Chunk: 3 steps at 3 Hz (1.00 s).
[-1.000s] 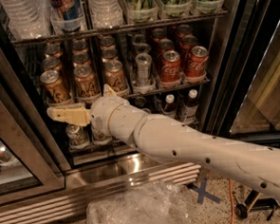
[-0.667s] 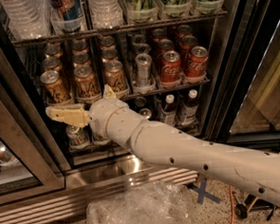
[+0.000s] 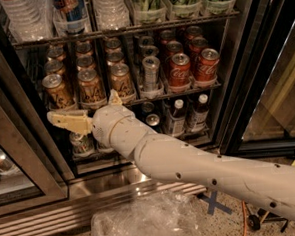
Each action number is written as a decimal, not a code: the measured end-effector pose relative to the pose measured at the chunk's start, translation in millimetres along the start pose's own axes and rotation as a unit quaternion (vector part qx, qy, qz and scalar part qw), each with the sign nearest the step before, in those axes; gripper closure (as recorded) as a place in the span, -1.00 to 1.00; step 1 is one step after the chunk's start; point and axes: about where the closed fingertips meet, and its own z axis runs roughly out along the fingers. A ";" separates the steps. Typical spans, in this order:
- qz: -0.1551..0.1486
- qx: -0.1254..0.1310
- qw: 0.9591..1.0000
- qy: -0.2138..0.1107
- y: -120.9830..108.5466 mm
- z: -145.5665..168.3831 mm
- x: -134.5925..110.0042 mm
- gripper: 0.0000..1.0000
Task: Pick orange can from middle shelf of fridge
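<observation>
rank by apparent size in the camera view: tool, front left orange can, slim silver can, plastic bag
1. plastic bag
2. tool, just below the middle shelf at left; nearer the camera, so unsure
3. orange can
4. slim silver can

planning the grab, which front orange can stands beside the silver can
The rightmost front orange can, next to the silver can; the other two stand further left. The open gripper sits just below them.
</observation>
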 end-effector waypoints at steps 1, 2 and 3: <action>0.011 0.012 1.000 -0.009 -4.3 1.2 -2.8 -1.00; 0.011 0.031 0.999 0.012 -21.6 5.5 20.7 -1.00; 0.011 0.031 0.999 0.011 -21.5 5.5 20.7 -1.00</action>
